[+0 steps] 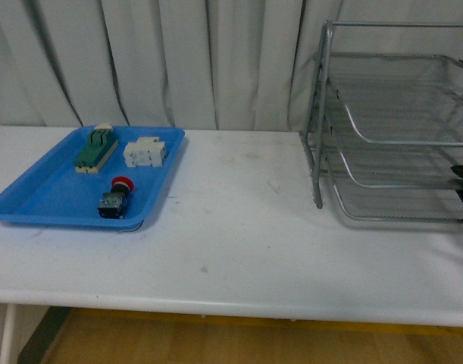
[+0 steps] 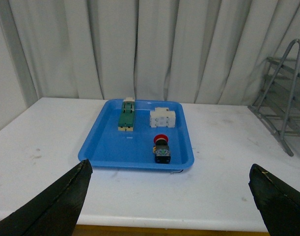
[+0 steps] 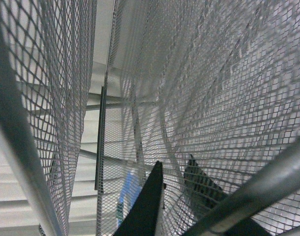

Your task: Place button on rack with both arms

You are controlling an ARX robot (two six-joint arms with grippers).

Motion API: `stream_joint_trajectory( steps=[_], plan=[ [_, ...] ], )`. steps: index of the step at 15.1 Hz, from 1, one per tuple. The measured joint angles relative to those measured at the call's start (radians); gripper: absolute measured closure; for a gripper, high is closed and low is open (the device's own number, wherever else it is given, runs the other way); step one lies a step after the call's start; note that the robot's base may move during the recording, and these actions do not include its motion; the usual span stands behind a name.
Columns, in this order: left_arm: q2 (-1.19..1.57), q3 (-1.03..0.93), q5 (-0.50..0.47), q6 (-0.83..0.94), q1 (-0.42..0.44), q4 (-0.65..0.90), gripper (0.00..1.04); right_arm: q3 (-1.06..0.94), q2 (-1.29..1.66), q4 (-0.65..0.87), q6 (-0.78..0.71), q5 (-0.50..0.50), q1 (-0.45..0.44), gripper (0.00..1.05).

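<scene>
Front view: the button [image 1: 116,199] lies in the blue tray [image 1: 42,199], lower left, well apart from the rack [image 1: 398,142]. My left claw [image 2: 169,168] gapes empty; the right claw [image 3: 174,161] I cannot tell. Pickup pends: I'd lower left onto the button.

Left gripper [image 2: 169,167]: two matte black fingers [image 2: 56,206], broad wedges narrowing to blunt tips. Right gripper [image 3: 174,161]: fingers [image 3: 147,206] also black, one seen edge-on as a thin tapered blade.
</scene>
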Motion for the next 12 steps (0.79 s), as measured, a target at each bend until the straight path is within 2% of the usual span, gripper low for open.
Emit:
stream_joint_trajectory(
  steps=[1, 2, 6, 12],
  plan=[
    [0.0, 0.0, 0.0, 0.0, 0.0, 0.0, 0.07, 0.0, 0.012, 0.028, 0.014, -0.001, 0.0, 0.94],
    [0.0, 0.0, 0.0, 0.0, 0.0, 0.0, 0.07, -0.006, 0.026, 0.057, 0.108, -0.005, 0.0, 1.0],
    [0.0, 0.0, 0.0, 0.0, 0.0, 0.0, 0.07, -0.113, -0.007, 0.076, 0.176, -0.031, -0.022, 1.01],
    [0.0, 0.0, 0.0, 0.0, 0.0, 0.0, 0.07, -0.434, -0.188, 0.079, 0.142, -0.088, -0.084, 1.02]
  ],
)
